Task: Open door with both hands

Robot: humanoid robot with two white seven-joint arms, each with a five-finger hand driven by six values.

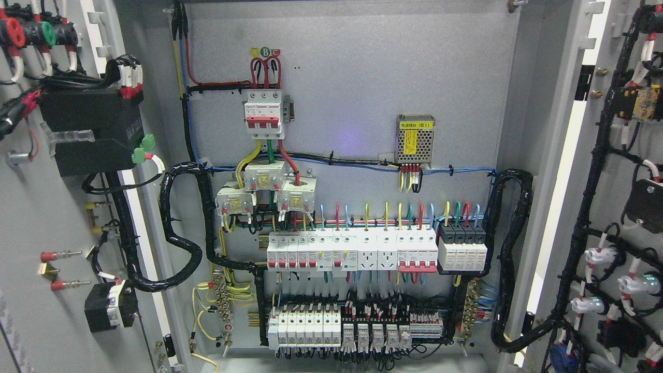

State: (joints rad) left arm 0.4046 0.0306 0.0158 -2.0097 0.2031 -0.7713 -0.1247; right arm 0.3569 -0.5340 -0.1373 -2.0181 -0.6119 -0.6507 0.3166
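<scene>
Already both doors, the left door [31, 207] and the right door [621, 207], stand wide open on the electrical cabinet [352, 103]. No robot hand shows, so its grip cannot be told.

You see one open cabinet [342, 103], two doors [31, 207] [621, 155], one power supply [415, 140], three current transformers [265, 176]

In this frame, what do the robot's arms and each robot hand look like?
Neither arm nor robot hand is in view, so their look cannot be told. The head view shows only the grey metal electrical cabinet with both grey doors, left and right, swung open.
</scene>
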